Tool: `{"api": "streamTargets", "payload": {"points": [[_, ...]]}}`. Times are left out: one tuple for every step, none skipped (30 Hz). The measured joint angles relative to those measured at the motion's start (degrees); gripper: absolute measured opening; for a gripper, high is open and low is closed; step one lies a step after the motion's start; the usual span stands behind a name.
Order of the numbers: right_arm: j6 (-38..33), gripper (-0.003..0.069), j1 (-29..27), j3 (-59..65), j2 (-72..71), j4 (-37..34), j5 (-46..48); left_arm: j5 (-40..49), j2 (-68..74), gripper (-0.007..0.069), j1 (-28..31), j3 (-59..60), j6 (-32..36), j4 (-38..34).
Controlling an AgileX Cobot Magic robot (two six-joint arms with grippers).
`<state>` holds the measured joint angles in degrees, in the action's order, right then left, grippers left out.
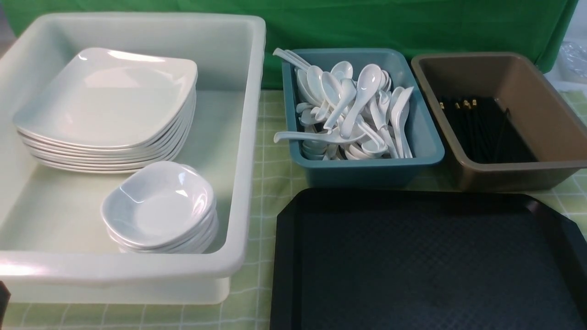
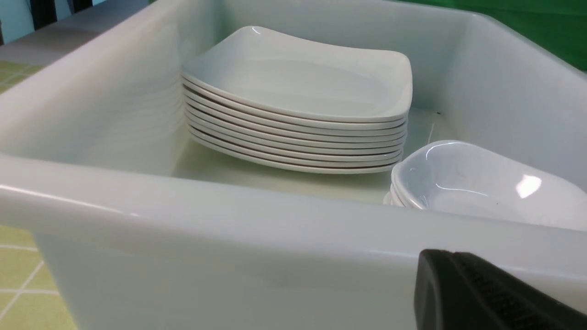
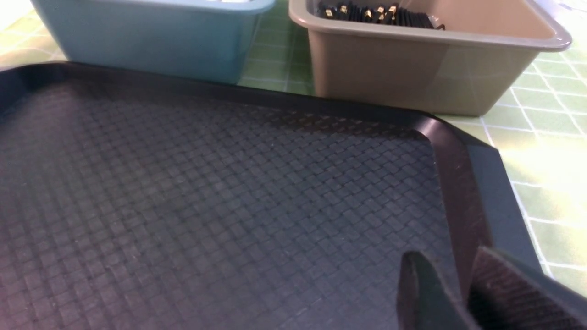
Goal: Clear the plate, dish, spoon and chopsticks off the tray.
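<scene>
The black tray [image 1: 426,261] [image 3: 206,192] lies bare at the front right, with nothing on it. White square plates [image 1: 110,98] [image 2: 298,78] are stacked in the white bin, beside a stack of small dishes [image 1: 158,206] [image 2: 472,178]. Spoons [image 1: 353,110] fill the teal bin. Black chopsticks [image 1: 481,130] [image 3: 376,13] lie in the brown bin. My left gripper [image 2: 440,259] is shut and empty, just outside the white bin's near wall. My right gripper [image 3: 447,259] hovers open over the tray's right corner, nothing between its fingers. Only the tip of my left gripper shows in the front view.
The white bin [image 1: 250,137] stands at the left, the teal bin [image 1: 367,167] behind the tray, and the brown bin [image 1: 545,105] to its right. A green checked cloth [image 1: 270,174] covers the table, with a green backdrop behind.
</scene>
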<state>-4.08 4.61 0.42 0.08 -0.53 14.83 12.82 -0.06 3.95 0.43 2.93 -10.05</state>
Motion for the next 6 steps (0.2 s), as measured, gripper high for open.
{"api": "streamTargets", "payload": {"points": [[0.0,0.0202,0.0,0.0,0.0,0.0,0.0,0.0,0.0,0.0011,0.0,0.0,0.0,0.0],[0.0,0.0208,0.0,0.0,0.0,0.0,0.0,0.0,0.0,0.0011,0.0,0.0,0.0,0.0],[0.0,0.0213,0.0,0.0,0.0,0.0,0.0,0.0,0.0,0.0011,0.0,0.0,0.0,0.0],[0.0,0.0213,0.0,0.0,0.0,0.0,0.0,0.0,0.0,0.0011,0.0,0.0,0.0,0.0],[0.0,0.0216,0.0,0.0,0.0,0.0,0.0,0.0,0.0,0.0011,0.0,0.0,0.0,0.0],[0.0,0.0217,0.0,0.0,0.0,0.0,0.0,0.0,0.0,0.0011,0.0,0.0,0.0,0.0]]}}
